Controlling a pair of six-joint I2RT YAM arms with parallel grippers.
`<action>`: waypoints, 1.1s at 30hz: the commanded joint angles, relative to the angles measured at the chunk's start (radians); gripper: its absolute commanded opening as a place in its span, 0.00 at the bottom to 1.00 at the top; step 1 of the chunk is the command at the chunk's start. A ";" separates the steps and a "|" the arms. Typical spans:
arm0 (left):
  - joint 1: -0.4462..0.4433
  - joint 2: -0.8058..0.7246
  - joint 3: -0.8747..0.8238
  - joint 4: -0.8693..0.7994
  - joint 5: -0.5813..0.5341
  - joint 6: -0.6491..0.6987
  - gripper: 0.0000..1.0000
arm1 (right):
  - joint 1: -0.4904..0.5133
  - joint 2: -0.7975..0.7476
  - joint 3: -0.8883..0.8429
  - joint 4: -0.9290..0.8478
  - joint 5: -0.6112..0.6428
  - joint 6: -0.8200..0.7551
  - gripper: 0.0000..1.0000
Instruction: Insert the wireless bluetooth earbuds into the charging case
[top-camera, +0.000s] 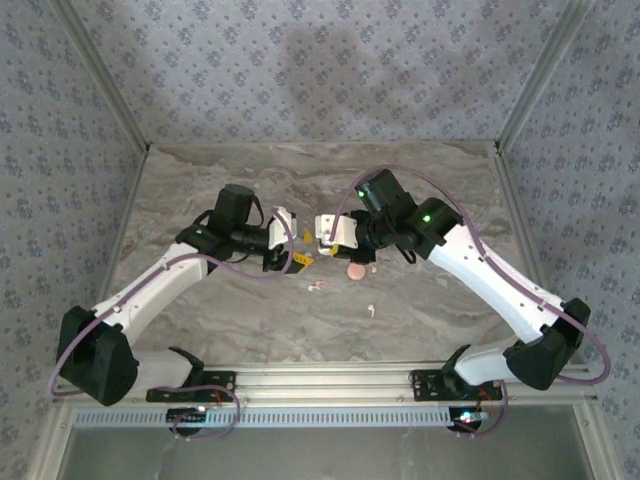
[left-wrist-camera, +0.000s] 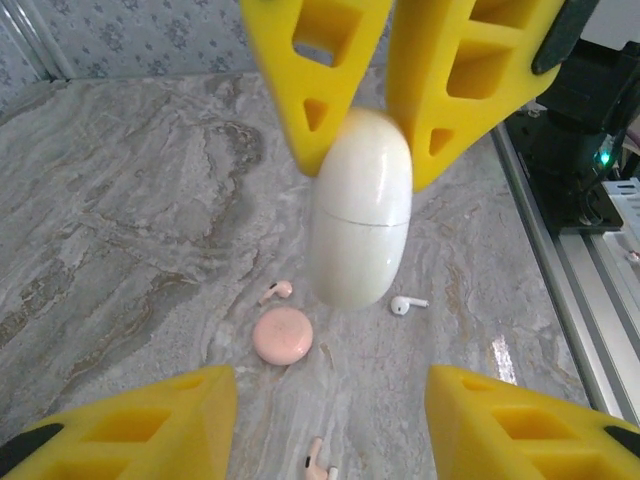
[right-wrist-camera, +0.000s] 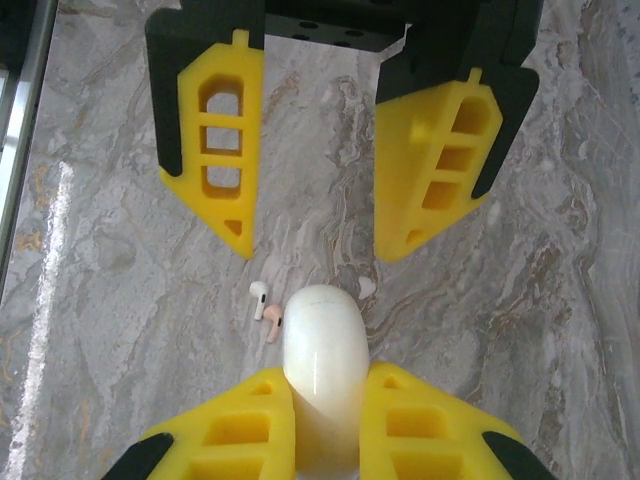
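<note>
Case-opening step: right gripper (right-wrist-camera: 325, 385) pinches the closed glossy white oval plastic charging case (left-wrist-camera: 360, 215); left gripper (right-wrist-camera: 315, 245), spread facing it, should next open it.

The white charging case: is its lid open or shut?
Shut. The white charging case shows only a thin closed seam; the right gripper holds it.

Your marble-look tabletop (top-camera: 300, 180) sits boxed in by patterned wallpaper (top-camera: 300, 70).
You see grey-veined stone under soft light, floral walls left, right and far, aluminium rails (top-camera: 320, 378) along the near edge.
</note>
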 joint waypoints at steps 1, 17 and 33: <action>-0.008 -0.009 0.026 -0.037 0.027 0.074 0.51 | 0.011 -0.016 -0.013 0.047 -0.004 -0.050 0.13; -0.018 0.008 0.016 0.028 0.118 0.024 0.48 | 0.032 0.016 -0.042 0.086 -0.049 -0.054 0.13; -0.026 0.010 0.015 0.025 0.108 0.021 0.20 | 0.030 0.028 -0.051 0.126 -0.106 -0.021 0.14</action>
